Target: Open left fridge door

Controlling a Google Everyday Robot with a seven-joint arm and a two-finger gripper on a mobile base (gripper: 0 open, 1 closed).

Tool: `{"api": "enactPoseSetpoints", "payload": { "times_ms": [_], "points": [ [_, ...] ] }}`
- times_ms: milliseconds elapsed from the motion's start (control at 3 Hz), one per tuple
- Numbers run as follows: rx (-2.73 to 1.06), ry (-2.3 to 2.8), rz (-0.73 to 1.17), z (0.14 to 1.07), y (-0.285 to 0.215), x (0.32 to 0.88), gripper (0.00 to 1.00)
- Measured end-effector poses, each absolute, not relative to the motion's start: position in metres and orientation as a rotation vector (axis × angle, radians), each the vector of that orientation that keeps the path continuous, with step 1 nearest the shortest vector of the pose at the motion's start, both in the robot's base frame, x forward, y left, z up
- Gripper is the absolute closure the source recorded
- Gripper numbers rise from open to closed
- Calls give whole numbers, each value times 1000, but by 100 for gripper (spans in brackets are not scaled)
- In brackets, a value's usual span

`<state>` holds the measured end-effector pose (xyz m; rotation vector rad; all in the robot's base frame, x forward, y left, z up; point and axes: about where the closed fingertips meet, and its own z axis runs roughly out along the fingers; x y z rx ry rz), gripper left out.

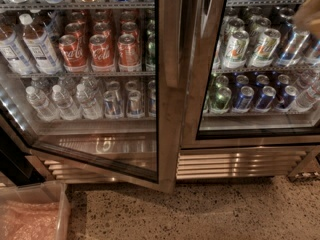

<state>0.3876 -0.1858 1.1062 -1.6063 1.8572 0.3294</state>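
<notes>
The left fridge door [169, 109] has a glass pane in a wide bronze-steel frame. It stands ajar, its bottom edge swung out over the floor at an angle. Red soda cans [102, 51] and clear water bottles [62, 101] show through the glass. A vertical handle [172, 39] runs along its right edge. My gripper [309, 10] shows only as a tan blur at the top right edge, in front of the right door and well away from the left door and its handle.
The right glass door [200, 84] is shut, with white-green cans [235, 46] and blue cans [265, 96] behind it. A vent grille [235, 164] runs below. A clear plastic bin [61, 211] holding pink wrap sits at the bottom left on speckled floor [200, 214].
</notes>
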Motion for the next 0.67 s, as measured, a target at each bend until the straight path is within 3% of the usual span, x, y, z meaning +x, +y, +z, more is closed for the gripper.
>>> {"api": "enactPoseSetpoints", "payload": {
  "times_ms": [333,667],
  "points": [
    [-1434,1919,165,1148,-253,363,100],
    [-1378,1929,96,1150,-285,359,100]
  ]
}}
